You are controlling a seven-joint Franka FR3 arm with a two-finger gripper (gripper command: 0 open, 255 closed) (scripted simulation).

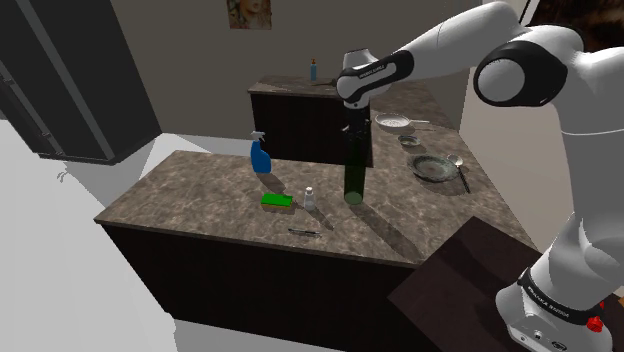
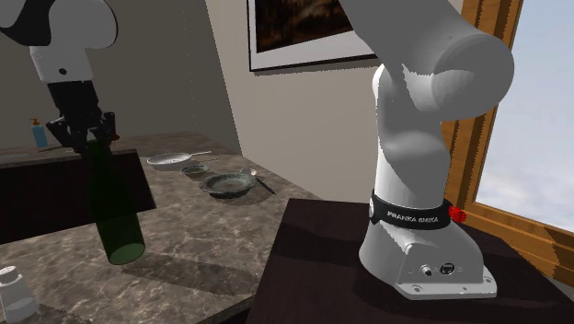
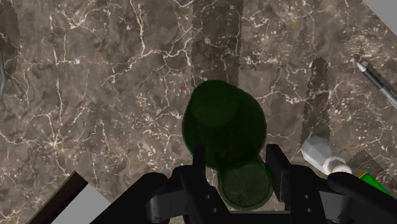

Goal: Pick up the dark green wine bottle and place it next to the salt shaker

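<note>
Over the counter [image 1: 200, 190], the arm [image 1: 450, 45] was stretched out, gripper [image 1: 351, 128] pointed straight down, jaws clamped on the neck of the wine bottle [image 1: 353, 178], held upright near the salt shaker [image 1: 310, 199].

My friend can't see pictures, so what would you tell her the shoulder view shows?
The robot's black gripper holds a dark green bottle upright by its neck over a brown stone-patterned counter. A white salt shaker stands beside it, with a green sponge and blue spray bottle nearby.
</note>
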